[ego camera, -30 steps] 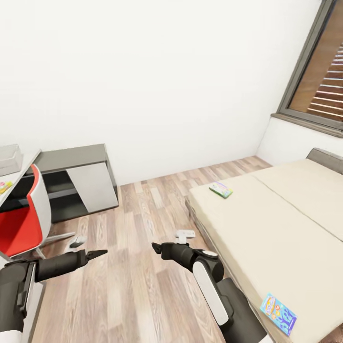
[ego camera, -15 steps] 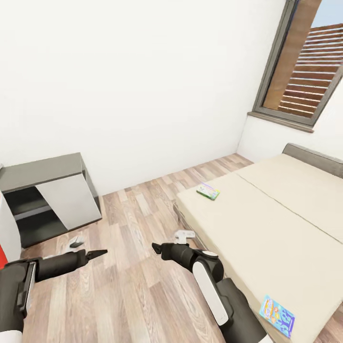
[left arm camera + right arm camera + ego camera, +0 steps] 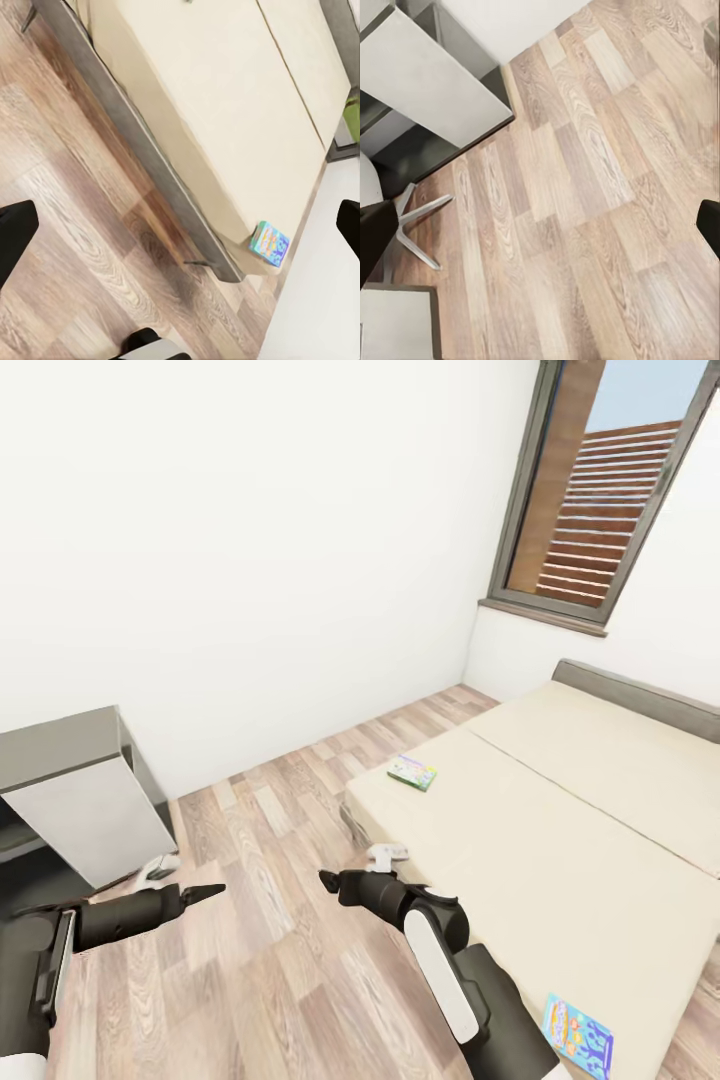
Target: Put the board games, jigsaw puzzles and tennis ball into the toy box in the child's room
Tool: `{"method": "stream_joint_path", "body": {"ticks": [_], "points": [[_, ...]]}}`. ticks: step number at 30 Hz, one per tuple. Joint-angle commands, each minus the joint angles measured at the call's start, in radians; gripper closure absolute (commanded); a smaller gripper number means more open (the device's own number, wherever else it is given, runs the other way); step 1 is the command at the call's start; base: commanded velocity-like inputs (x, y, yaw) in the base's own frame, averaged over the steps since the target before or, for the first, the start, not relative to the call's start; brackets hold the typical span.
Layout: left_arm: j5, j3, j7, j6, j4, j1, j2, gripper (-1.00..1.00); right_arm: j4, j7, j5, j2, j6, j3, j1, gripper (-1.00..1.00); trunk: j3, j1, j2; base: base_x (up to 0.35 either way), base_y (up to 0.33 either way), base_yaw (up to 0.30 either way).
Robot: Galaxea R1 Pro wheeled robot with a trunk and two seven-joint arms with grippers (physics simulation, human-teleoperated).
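Observation:
Two board games lie on the bed. The green-edged one sits at the mattress corner nearest the wall. The small blue one rests at the near edge; the left wrist view shows the blue one beside the bed frame. My left gripper and right gripper hang over the wood floor, left of the bed, apart from both boxes. In the wrist views the left gripper and right gripper have their fingers spread wide with nothing between them. The table, toy box, jigsaw puzzles and tennis ball are out of view.
A low dark grey unit with a white panel stands against the wall at the left. A chair's metal legs show beside that unit. A tall dark-framed window is above the headboard. Wood floor lies between unit and bed.
The camera has turned right: the red chair and desk edge have left the picture and the bed and window have slid leftwards. Both arms hold the same pose.

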Motion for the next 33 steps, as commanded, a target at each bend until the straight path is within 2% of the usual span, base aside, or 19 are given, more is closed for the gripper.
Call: {"method": "stream_joint_path", "body": {"ticks": [1,16,33], "points": [[-0.010,0.002,-0.010,0.009,-0.001,-0.001,0.000,-1.00,0.002,-0.009,-0.010,0.000,0.003,0.001,-0.001,-1.00,-0.001,0.001,-0.002,0.156,0.099,-0.221],[-0.009,0.002,-0.011,0.009,-0.001,-0.001,-0.001,-1.00,0.007,-0.009,-0.012,0.000,0.003,0.000,-0.001,-1.00,0.018,0.001,-0.002,0.067,0.045,-0.220],[-0.009,0.001,-0.010,0.009,-0.001,-0.001,-0.002,-1.00,0.008,-0.009,-0.016,0.000,0.003,-0.001,-0.001,-1.00,0.038,0.001,-0.002,-0.088,0.066,-0.221]]}}
